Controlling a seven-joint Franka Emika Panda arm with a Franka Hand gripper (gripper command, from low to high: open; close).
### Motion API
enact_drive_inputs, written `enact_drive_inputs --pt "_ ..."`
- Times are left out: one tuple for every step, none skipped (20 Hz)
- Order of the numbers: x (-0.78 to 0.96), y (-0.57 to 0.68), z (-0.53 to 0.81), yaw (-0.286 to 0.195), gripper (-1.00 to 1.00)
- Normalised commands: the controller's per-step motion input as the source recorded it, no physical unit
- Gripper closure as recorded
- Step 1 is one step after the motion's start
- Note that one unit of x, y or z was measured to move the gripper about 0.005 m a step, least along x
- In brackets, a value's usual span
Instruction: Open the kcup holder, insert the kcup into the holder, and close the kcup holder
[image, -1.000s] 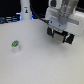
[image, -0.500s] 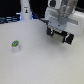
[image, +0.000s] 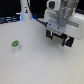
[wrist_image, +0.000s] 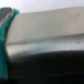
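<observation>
The opening step looks to be in hand: the hand (image: 59, 39) has a grey-beige block between its fingers. Whether its fingers grip a handle I cannot tell. Next it likely needs a straight outward pull. The kcup (image: 15, 45) stands on the table (image: 35, 65), well apart from the hand, untouched.

The wrist view is one close blur: a grey surface (wrist_image: 47, 37) crosses its middle, with a teal strip (wrist_image: 5, 47) cut off at one side, and neither can be identified. In the exterior view the arm (image: 60, 15) is cut by the top edge, the hand (image: 58, 39) too blurred to judge its jaws, and the kcup (image: 15, 46) too small for detail.
</observation>
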Motion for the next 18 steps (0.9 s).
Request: enact_drive_inputs --pt "0.18 -0.01 0.16 -0.064 -1.0" --pt "0.15 -0.01 0.21 -0.071 -1.0" --pt "0.15 -0.02 0.2 -0.07 -1.0" --pt "0.14 -0.04 0.14 -0.058 -1.0" --pt "0.15 -0.05 0.14 -0.056 -1.0" --pt "0.25 -0.03 0.15 -0.061 -1.0" --pt "0.22 -0.05 0.16 -0.059 -1.0" --pt "0.19 -0.05 0.19 -0.063 -1.0" --pt "0.16 -0.08 0.21 -0.079 -1.0" --pt "0.13 -0.16 0.27 -0.095 -1.0" --pt "0.11 -0.28 0.32 -0.114 -1.0" --pt "0.07 -0.36 0.34 -0.138 -1.0" --pt "0.02 -0.42 0.35 -0.155 -1.0" --pt "-0.01 -0.5 0.32 -0.177 -1.0" --pt "-0.05 -0.55 0.34 -0.193 -1.0" --pt "0.02 -0.53 0.33 -0.165 -1.0" --pt "-0.01 -0.55 0.34 -0.184 -1.0" --pt "-0.04 -0.59 0.32 -0.192 -1.0"
